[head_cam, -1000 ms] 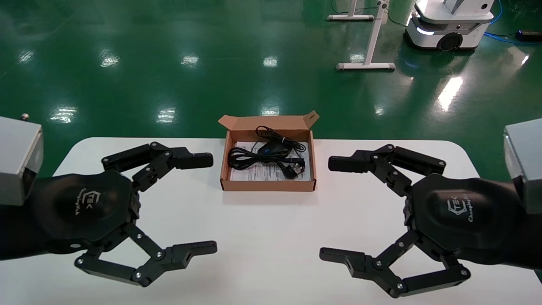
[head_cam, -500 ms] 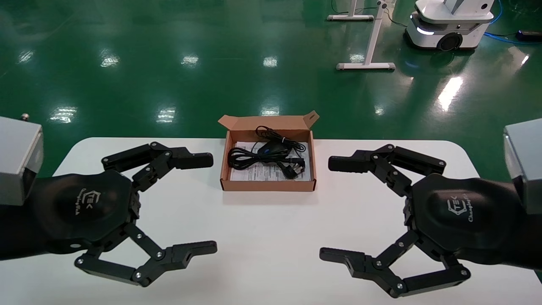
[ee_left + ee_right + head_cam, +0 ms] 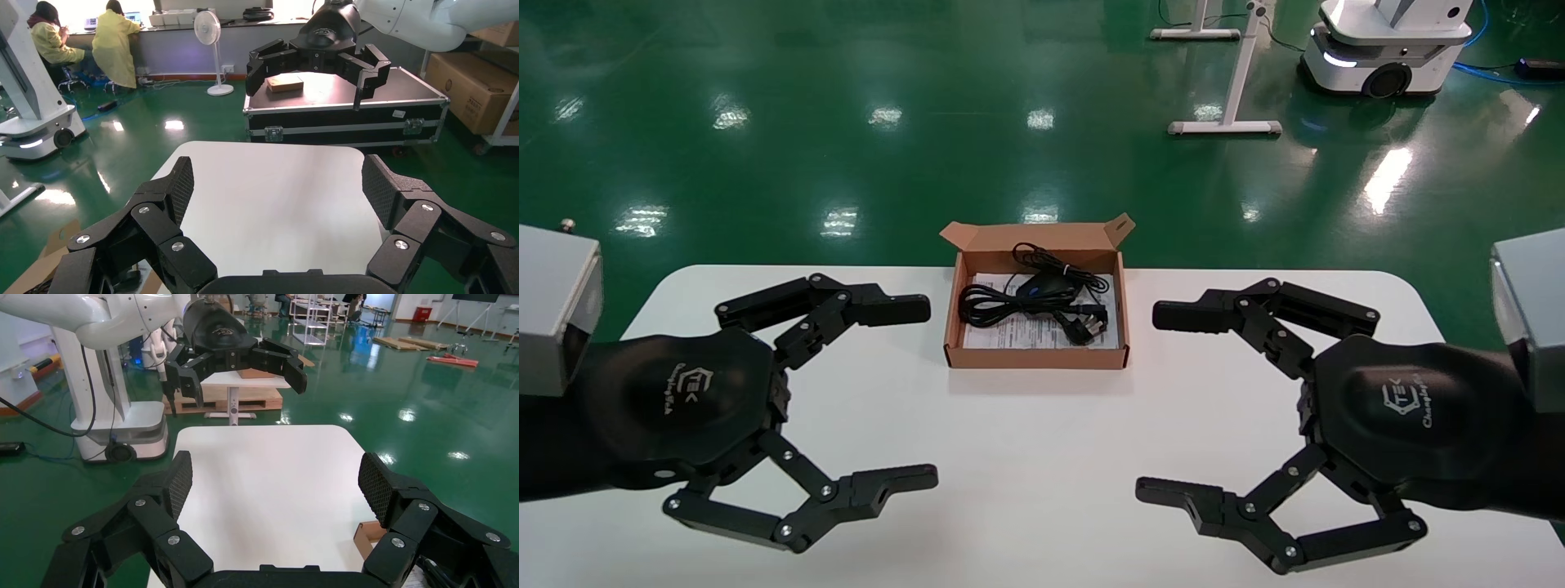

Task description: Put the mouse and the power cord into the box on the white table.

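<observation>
The box (image 3: 1035,356) stands open at the far middle of the white table (image 3: 1042,457), its flap lid raised at the back. Inside it, on the printed sheet, lies the black mouse, and beside it the looped power cord (image 3: 993,308) with its plug (image 3: 1088,327). My left gripper (image 3: 932,392) hovers open to the left of the box, nothing between its fingers. My right gripper (image 3: 1147,402) hovers open to the right, also holding nothing. Both wrist views look across bare tabletop between open grippers (image 3: 276,177) (image 3: 275,471); a box corner (image 3: 367,533) shows in the right one.
Green floor surrounds the table. A white mobile robot base (image 3: 1385,49) and a white stand foot (image 3: 1226,126) are far behind at the right. The left wrist view shows a black flight case (image 3: 343,107) beyond the table's end.
</observation>
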Controlling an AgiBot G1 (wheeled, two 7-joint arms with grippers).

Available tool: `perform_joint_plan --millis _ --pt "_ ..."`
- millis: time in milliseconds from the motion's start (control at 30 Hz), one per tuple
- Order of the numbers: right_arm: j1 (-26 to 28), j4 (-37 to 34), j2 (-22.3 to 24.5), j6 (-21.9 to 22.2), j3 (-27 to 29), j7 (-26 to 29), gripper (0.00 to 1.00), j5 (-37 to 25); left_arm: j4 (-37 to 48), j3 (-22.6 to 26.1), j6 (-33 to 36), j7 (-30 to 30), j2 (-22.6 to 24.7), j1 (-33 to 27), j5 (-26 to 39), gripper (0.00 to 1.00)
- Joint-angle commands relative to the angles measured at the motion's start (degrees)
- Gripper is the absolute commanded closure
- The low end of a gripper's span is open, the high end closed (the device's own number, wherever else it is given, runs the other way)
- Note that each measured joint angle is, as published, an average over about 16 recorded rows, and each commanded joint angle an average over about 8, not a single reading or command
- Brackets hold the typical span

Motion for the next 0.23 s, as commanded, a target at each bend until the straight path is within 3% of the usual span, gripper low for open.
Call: perform_joint_plan --millis 33,233 --pt "0.0 0.0 0.0 0.0 0.0 0.0 0.0 0.0 0.0 0.0 0.0 0.0 0.0 0.0 0.0 0.0" --pt "0.0 0.0 0.0 0.0 0.0 0.0 0.0 0.0 0.0 0.0 0.0 0.0 0.0 0.0 0.0 0.0"
